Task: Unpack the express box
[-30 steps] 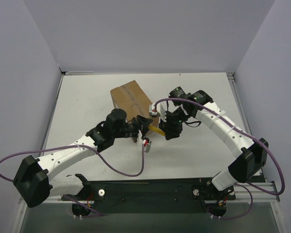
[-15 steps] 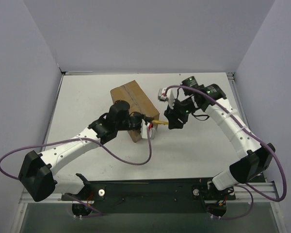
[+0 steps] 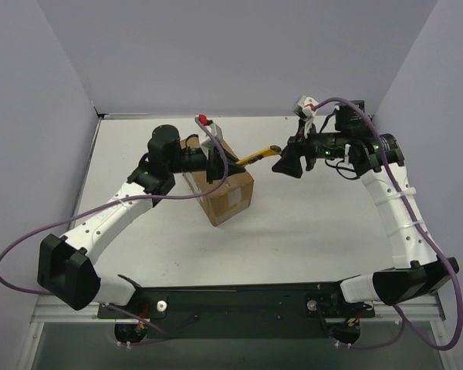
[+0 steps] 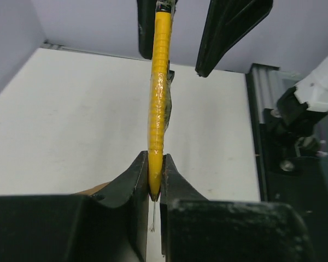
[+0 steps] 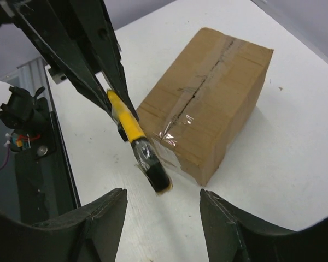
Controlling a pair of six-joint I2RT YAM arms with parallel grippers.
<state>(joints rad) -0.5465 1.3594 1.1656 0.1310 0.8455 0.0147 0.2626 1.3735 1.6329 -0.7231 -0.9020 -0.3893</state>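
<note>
- Express box (image 3: 230, 194): brown cardboard carton, sat on white table (image 3: 316, 223), left of centre and toward the back.
- Box flaps were shut; clear tape seam ran lengthwise along the top, seen best in rt wrist view (image 5: 208, 98). Pale label showed on the near side face in top view.
- Left gripper (image 3: 216, 163) hung well above the box top. Its fingers were pinched narrow on one end of a yellow-handled tool (image 3: 251, 158).
- Left wrist view: the tool (image 4: 159, 82) ran straight away from the closed left gripper (image 4: 154, 174), ribbed yellow handle, w/ a thin metal pin poking out at the gripped end.
- The tool stretched rightward off the box, above the table, its black far end pointing at the right gripper (image 3: 280, 158).
- Right gripper (image 5: 164, 215) stood wide, holding nothing. Its two black fingers flanked the tool's black end (image 5: 128, 123).
- Whether either right finger touched the tool: can't tell.
- Neither gripper touched the box.
</note>
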